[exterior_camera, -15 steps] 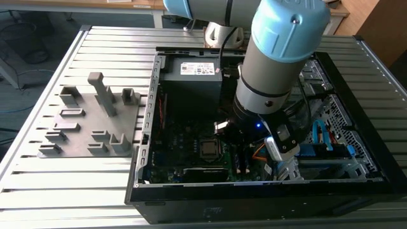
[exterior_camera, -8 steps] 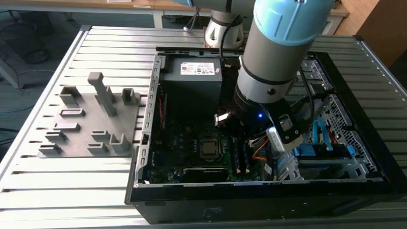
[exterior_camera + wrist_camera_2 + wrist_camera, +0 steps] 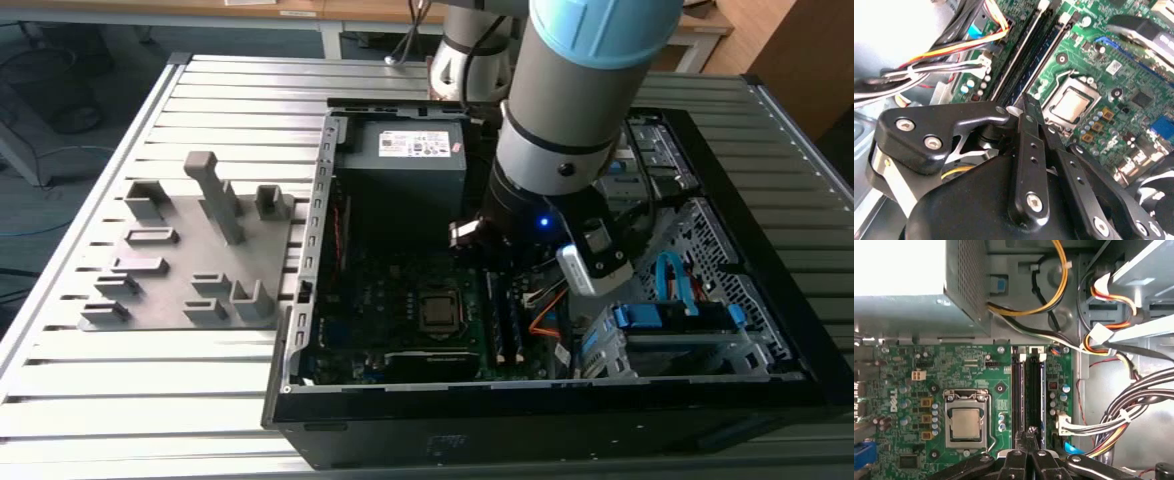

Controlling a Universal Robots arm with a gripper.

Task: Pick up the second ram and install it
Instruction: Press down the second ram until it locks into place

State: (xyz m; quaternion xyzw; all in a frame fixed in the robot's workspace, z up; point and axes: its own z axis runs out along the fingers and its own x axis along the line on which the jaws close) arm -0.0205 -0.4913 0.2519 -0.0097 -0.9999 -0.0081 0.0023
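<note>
Gripper (image 3: 1029,442) fingertips pinched together, nothing visibly held, sits right over the DIMM slots (image 3: 1029,390) beside the CPU socket (image 3: 966,421), where the second ram (image 3: 1046,50) seems already in its slot; I'd press evenly w/ both latches checked.

The long, thin, dark blue-green memory stick (image 3: 1035,390) (image 3: 1046,52) stands on edge, seemingly in a motherboard slot near the processor socket (image 3: 967,423).
</note>
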